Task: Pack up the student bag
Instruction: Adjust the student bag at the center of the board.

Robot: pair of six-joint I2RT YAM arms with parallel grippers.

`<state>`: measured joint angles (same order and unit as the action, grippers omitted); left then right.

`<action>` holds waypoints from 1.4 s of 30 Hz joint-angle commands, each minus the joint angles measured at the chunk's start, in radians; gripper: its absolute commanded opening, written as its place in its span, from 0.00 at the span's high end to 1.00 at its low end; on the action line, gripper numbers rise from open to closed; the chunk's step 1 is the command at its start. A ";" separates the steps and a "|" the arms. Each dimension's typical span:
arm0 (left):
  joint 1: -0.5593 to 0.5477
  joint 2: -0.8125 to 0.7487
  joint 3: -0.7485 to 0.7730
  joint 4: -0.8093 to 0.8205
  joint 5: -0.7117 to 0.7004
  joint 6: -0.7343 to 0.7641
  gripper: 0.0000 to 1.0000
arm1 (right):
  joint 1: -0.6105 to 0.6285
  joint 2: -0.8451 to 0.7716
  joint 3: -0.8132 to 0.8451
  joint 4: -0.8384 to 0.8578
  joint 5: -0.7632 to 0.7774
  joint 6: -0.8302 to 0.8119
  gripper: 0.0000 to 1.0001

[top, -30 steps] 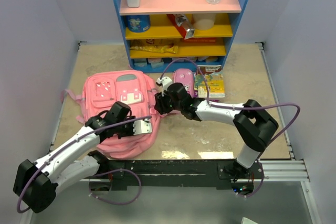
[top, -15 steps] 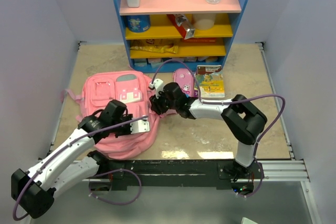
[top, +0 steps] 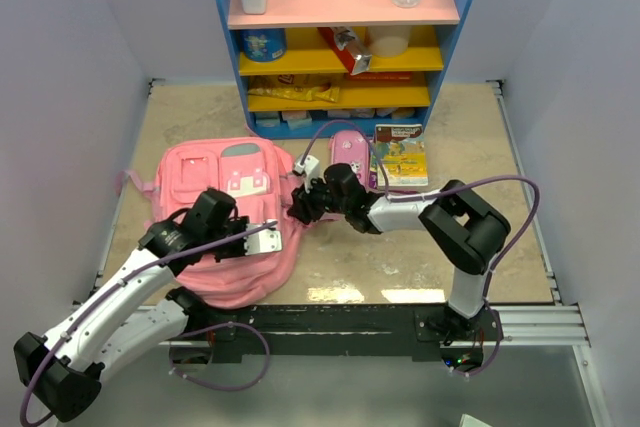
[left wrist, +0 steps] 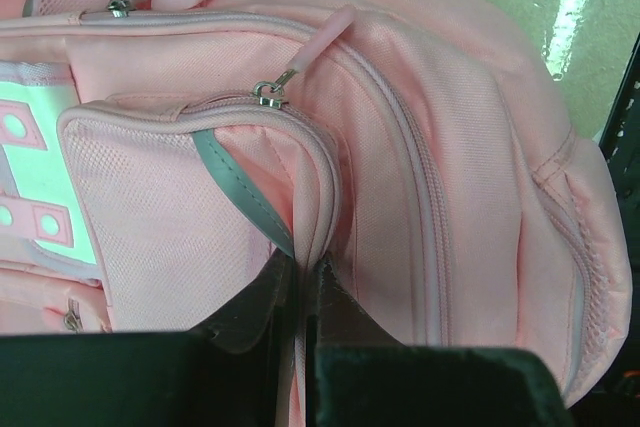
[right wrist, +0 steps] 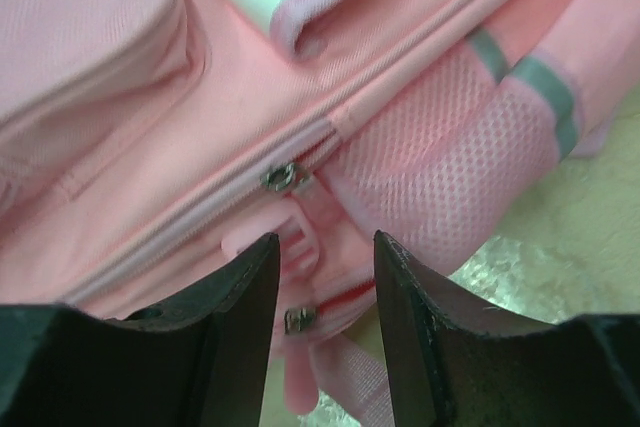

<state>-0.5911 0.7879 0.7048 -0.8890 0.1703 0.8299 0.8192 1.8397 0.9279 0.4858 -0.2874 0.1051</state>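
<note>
Since the earlier shot the left arm's elbow has swung out toward the near left corner, and the right arm has folded in a bit. The student bag [top: 200, 172] lies flat on the left half of the tabletop [top: 400, 257], close to the near edge. The left gripper [left wrist: 303, 272] is pinched tight on the rim of the bag's front pocket. The right gripper [right wrist: 325, 247] sits at the bag's right side, fingers partly apart on either side of a pink zip pull [right wrist: 300, 237], gripping nothing. A pencil case [top: 348, 152] and a book [top: 400, 155] lie toward the far edge.

The left arm [top: 130, 285] covers part of the student bag's [top: 215, 169] near half.
</note>
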 commanded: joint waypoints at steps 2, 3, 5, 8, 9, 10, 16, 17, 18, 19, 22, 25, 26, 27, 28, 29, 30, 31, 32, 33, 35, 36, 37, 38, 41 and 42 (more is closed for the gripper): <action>0.002 -0.006 0.104 0.079 -0.032 0.026 1.00 | 0.021 -0.034 -0.080 0.103 -0.058 -0.022 0.52; 0.004 -0.006 0.117 0.079 -0.034 0.028 1.00 | 0.021 -0.037 -0.087 0.103 -0.049 -0.031 0.52; 0.004 -0.003 0.139 0.078 -0.034 0.026 1.00 | 0.023 -0.046 -0.090 0.103 -0.018 -0.057 0.50; 0.005 -0.001 0.166 0.055 -0.012 0.031 1.00 | 0.024 -0.071 -0.100 0.146 0.014 -0.070 0.50; 0.005 -0.001 0.170 0.050 0.000 0.035 1.00 | 0.024 -0.080 -0.103 0.158 0.022 -0.073 0.50; 0.005 -0.001 0.173 0.044 0.003 0.037 1.00 | 0.024 -0.089 -0.101 0.163 0.033 -0.082 0.50; 0.007 -0.019 0.159 0.018 -0.006 0.061 1.00 | 0.008 -0.187 -0.097 0.079 0.050 -0.154 0.51; 0.007 -0.022 0.154 0.018 -0.006 0.063 1.00 | 0.008 -0.198 -0.093 0.065 0.060 -0.166 0.52; 0.007 -0.022 0.151 0.016 -0.005 0.066 1.00 | 0.003 -0.212 -0.092 0.054 0.063 -0.168 0.52; 0.007 -0.022 0.151 0.015 -0.003 0.064 1.00 | 0.001 -0.214 -0.093 0.063 0.059 -0.168 0.52; 0.008 -0.026 0.154 0.015 0.003 0.064 1.00 | 0.001 -0.186 -0.071 0.047 0.022 -0.179 0.53; 0.008 -0.024 0.162 0.007 0.002 0.066 1.00 | 0.003 -0.165 -0.055 0.034 -0.007 -0.189 0.55; 0.008 -0.026 0.163 0.004 0.000 0.066 1.00 | 0.001 -0.166 -0.061 0.045 -0.013 -0.194 0.56; 0.008 -0.027 0.163 0.004 0.000 0.067 1.00 | 0.001 -0.166 -0.075 0.069 -0.021 -0.194 0.56; 0.008 -0.026 0.163 0.002 0.000 0.066 1.00 | 0.001 -0.163 -0.078 0.077 -0.033 -0.194 0.56; 0.010 -0.026 0.163 0.001 0.000 0.066 1.00 | 0.001 -0.157 -0.078 0.079 -0.036 -0.196 0.56; 0.008 -0.026 0.163 0.001 -0.002 0.067 1.00 | 0.001 -0.152 -0.074 0.085 -0.039 -0.196 0.56; 0.008 -0.024 0.163 0.001 0.000 0.067 1.00 | 0.001 -0.145 -0.072 0.089 -0.044 -0.196 0.56; 0.008 -0.022 0.166 0.001 0.001 0.067 1.00 | 0.001 -0.132 -0.069 0.094 -0.048 -0.194 0.56; 0.008 -0.022 0.168 0.001 0.001 0.067 1.00 | 0.001 -0.125 -0.067 0.102 -0.053 -0.194 0.56; 0.008 -0.021 0.173 -0.001 0.001 0.069 1.00 | 0.001 -0.106 -0.060 0.122 -0.064 -0.191 0.56; 0.008 -0.019 0.173 -0.001 0.001 0.069 1.00 | 0.001 -0.100 -0.057 0.140 -0.068 -0.189 0.56; 0.008 -0.019 0.174 -0.002 0.000 0.071 1.00 | 0.000 -0.093 -0.054 0.145 -0.073 -0.189 0.56; 0.008 -0.018 0.177 -0.002 0.000 0.071 1.00 | 0.001 -0.079 -0.049 0.149 -0.081 -0.188 0.56; 0.008 -0.018 0.179 -0.007 -0.002 0.071 1.00 | 0.001 -0.059 -0.031 0.160 -0.087 -0.182 0.56; 0.008 -0.018 0.179 -0.008 -0.002 0.071 1.00 | 0.001 -0.050 -0.026 0.172 -0.096 -0.182 0.56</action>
<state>-0.5880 0.7887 0.8112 -0.9638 0.1753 0.8566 0.8234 1.7748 0.8459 0.5751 -0.3389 -0.0677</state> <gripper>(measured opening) 0.069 0.439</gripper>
